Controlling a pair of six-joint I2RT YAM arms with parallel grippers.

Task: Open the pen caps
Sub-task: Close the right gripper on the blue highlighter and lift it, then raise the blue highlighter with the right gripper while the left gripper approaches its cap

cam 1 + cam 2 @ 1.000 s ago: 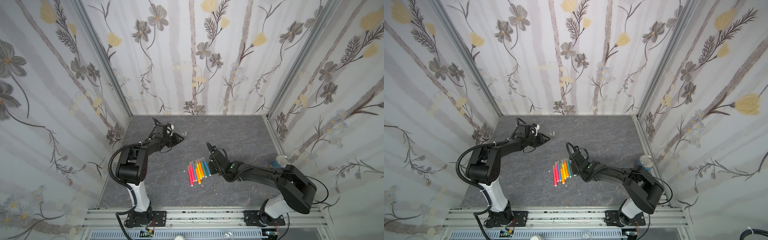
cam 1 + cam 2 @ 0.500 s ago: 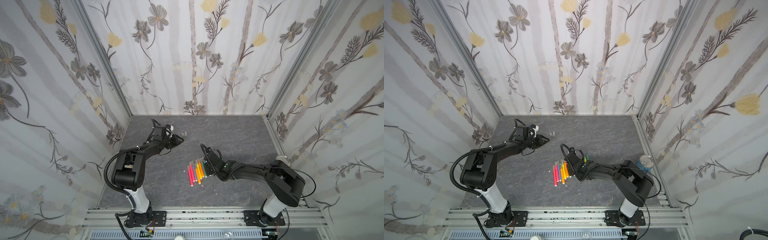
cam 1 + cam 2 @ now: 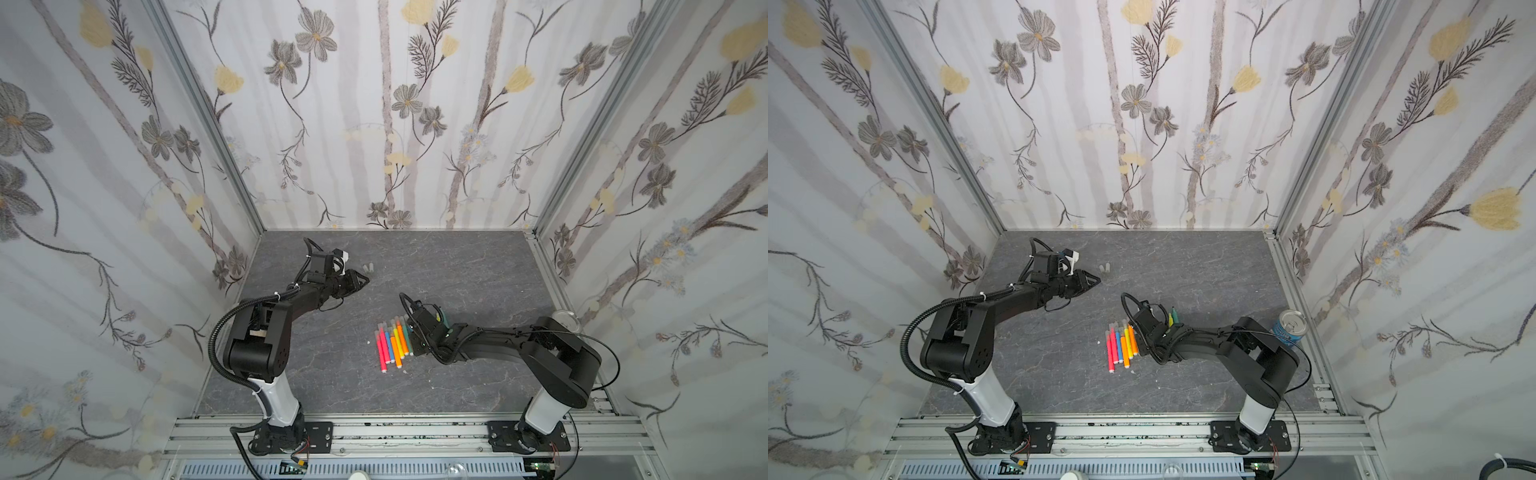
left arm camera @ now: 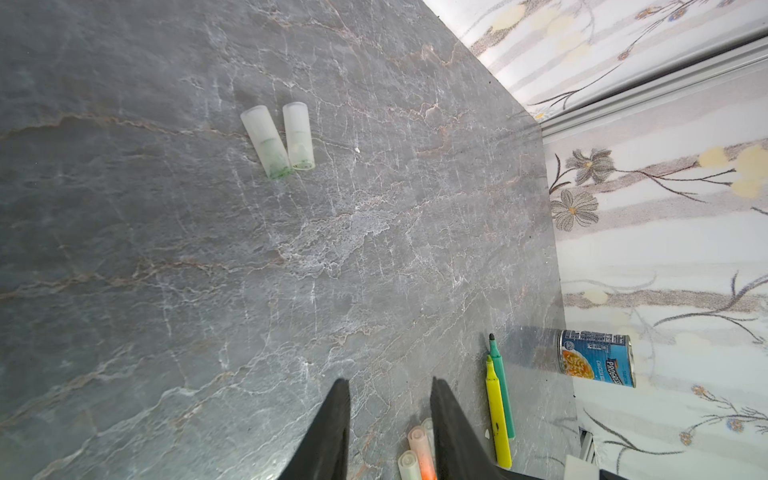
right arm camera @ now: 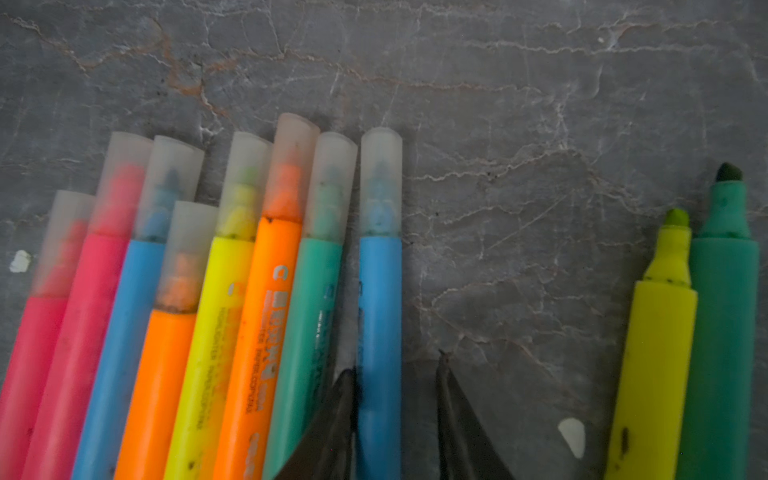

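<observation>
Right gripper [image 5: 397,365] straddles a capped blue pen [image 5: 380,311] mid-table
Jaws part-open around its barrel, unclamped; left gripper [image 4: 388,380], part-open and empty, faces two loose pen caps [image 4: 298,135] far left.

Both top views look down from high up front on the same whole table [image 3: 457,257], left wrist cam low, facing across it to caps [image 4: 267,143] & can [image 4: 596,358], right wrist cam v. close over pens [image 5: 274,311], both wrist views sharing the uncapped yellow pen [image 4: 497,415].
</observation>
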